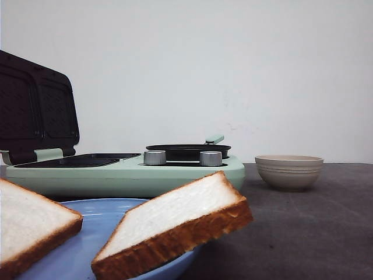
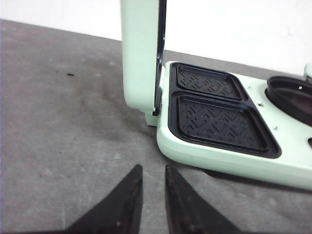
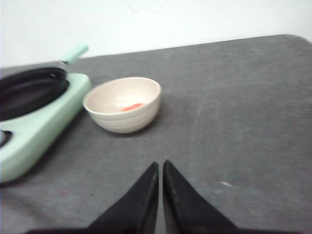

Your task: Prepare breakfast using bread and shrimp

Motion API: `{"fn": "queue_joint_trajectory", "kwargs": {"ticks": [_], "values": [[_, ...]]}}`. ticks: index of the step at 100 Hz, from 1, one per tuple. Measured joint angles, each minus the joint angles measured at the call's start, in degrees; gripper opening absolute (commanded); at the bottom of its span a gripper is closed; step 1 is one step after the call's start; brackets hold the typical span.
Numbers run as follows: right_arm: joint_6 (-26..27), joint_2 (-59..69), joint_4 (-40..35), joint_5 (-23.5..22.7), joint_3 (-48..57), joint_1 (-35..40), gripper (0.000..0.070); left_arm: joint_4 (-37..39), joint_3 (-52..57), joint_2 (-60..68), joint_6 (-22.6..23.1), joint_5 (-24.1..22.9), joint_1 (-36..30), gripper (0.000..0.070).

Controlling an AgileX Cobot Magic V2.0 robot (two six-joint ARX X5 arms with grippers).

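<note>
Left gripper (image 2: pixel 152 168): black fingers nearly together with a slim gap, holding nothing, above grey table (image 2: pixel 63 122) just beside the breakfast maker (image 2: pixel 234 156).
Right gripper (image 3: pixel 160 165): fingertips all but touching, holding nothing, near the cream bowl (image 3: pixel 123 105).
Bowl: a small orange-pink piece (image 3: pixel 130 106) lies inside.
Breakfast maker: mint green, lid (image 1: pixel 36 108) raised upright, two dark grill plates (image 2: pixel 214 119) exposed, small pan (image 1: pixel 187 151) at its right end.
Bread (image 1: pixel 175 230): two slices on the blue plate (image 1: pixel 99 233) at front; the right slice overhangs the rim.

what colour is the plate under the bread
Light blue plate beneath the bread, best seen in the front view.
</note>
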Motion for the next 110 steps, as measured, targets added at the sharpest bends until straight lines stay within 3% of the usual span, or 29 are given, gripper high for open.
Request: {"fn": "queue_joint_trajectory", "kwargs": {"ticks": [24,52,73,87,110], "values": [[5.01,2.03,-0.15,-1.36,9.29,0.0,0.0003,-1.11,7.87,2.01,-4.17,3.19,0.0,0.0004],[5.66,19.15,-11.39,-6.14,24.37,0.0,0.0003,-8.15,24.0,17.84,-4.79,6.36,0.0,0.0004],[4.61,32.87,-20.98,-10.62,35.41,0.0,0.0003,-16.68,37.7,32.04,-4.37,14.45,0.0,0.0004],[4.55,35.63,-20.94,-11.96,36.89,0.0,0.0003,-23.65,42.16,37.81,-4.24,17.75,0.0,0.0003],[4.46,35.6,-24.79,-16.31,37.18,0.02,0.0004,-30.73,42.21,38.47,-3.91,17.99,0.0,0.003]]}}
